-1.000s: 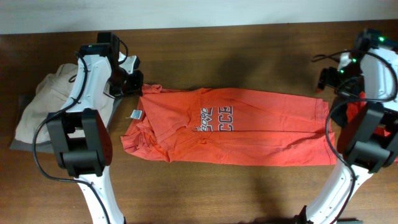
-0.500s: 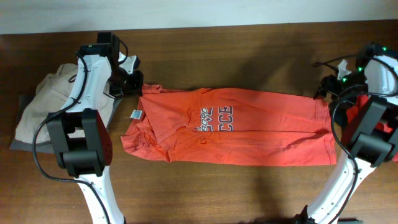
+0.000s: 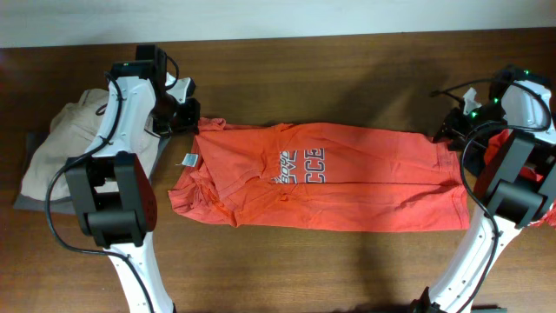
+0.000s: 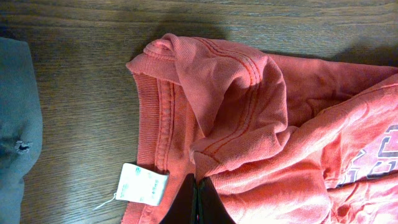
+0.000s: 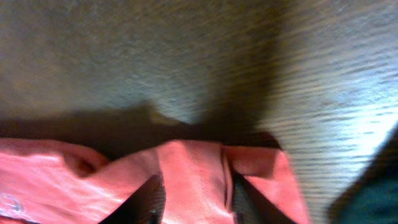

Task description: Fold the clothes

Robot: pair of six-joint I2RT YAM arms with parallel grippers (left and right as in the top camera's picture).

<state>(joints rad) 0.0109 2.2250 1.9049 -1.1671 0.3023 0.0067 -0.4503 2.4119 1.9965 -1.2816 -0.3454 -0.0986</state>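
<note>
At the collar point(image 4: 155, 106) of the orange T-shirt point(image 3: 373, 183), pinching fabric with left jaws; at the far hem point(image 5: 193, 168), seemingly straddling cloth with right jaws parted; stretched lengthwise between both across the tabletop point(image 3: 347, 69).

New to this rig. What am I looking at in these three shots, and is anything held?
The machine is a left arm and a right arm at a wooden table, each ending in a two-finger pincer. The wide shot is from a fixed camera above; the other two come from a camera on each wrist, looking past its own fingers. An orange T-shirt lies stretched across the table. The left pincer is shut, seemingly pinching cloth near the collar, by the white tag. The right pincer is open astride the shirt's far edge. A beige garment lies beside the left arm.
</note>
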